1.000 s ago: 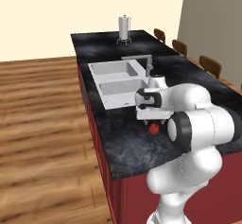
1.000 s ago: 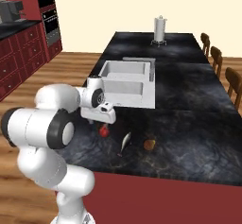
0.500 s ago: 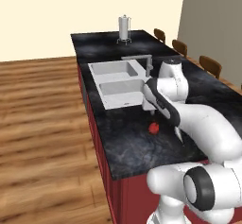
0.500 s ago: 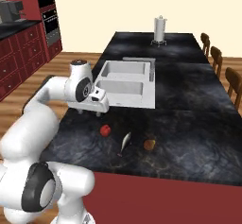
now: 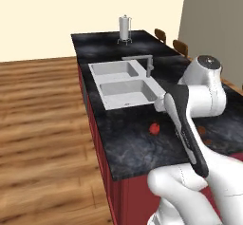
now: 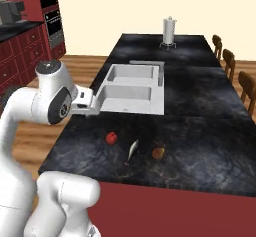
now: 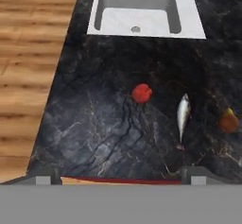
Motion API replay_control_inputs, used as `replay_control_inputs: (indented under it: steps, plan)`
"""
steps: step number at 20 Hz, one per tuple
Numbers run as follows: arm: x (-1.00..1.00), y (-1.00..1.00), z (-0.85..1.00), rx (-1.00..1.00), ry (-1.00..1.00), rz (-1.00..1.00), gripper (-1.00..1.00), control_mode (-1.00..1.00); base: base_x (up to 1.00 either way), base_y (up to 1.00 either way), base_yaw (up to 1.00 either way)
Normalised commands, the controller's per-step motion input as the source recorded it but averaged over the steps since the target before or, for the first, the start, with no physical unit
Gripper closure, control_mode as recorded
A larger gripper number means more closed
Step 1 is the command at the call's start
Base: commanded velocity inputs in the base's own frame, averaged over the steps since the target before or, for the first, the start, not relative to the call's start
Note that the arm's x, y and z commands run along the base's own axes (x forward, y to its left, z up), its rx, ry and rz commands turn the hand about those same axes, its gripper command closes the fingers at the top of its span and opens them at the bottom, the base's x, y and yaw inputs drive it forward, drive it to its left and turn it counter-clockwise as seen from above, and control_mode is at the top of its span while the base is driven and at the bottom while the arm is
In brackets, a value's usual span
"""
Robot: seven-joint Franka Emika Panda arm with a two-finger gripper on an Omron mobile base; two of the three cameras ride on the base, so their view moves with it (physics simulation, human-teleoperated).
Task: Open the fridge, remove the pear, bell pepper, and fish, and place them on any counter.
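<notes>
The bright red bell pepper (image 6: 112,138) (image 7: 141,93) (image 5: 154,128), the slim silvery fish (image 6: 132,150) (image 7: 183,114) and the brownish pear (image 6: 158,152) (image 7: 228,121) lie in a row on the black marbled counter (image 6: 200,131) (image 7: 94,124), near its front edge. My gripper (image 6: 95,106) (image 7: 120,175) hangs above the counter's near left part. It is open, its tips stand far apart, and nothing is between them. All three items lie apart from it. The fridge is out of view.
A white double sink (image 6: 132,93) (image 5: 124,84) with a faucet (image 6: 161,71) sits behind the items. A steel canister (image 6: 169,31) stands at the counter's far end. Chairs (image 6: 227,58) line the right side, red cabinets (image 6: 20,41) the far left. Wood floor lies to the left.
The hand has risen from just over the bell pepper and drawn back toward the counter's near left edge. The pepper stays lying on the counter.
</notes>
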Motion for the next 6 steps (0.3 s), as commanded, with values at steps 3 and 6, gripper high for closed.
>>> replay_control_inputs:
  steps: [3,6]
  plan:
    - [-0.93,0.2,1.0,0.0,-0.37,0.1,-1.0,-1.0,0.0,0.0,0.0]
    - [-0.91,0.13,1.0,0.0,-0.4,0.07,-1.0,-1.0,0.0,0.0,0.0]
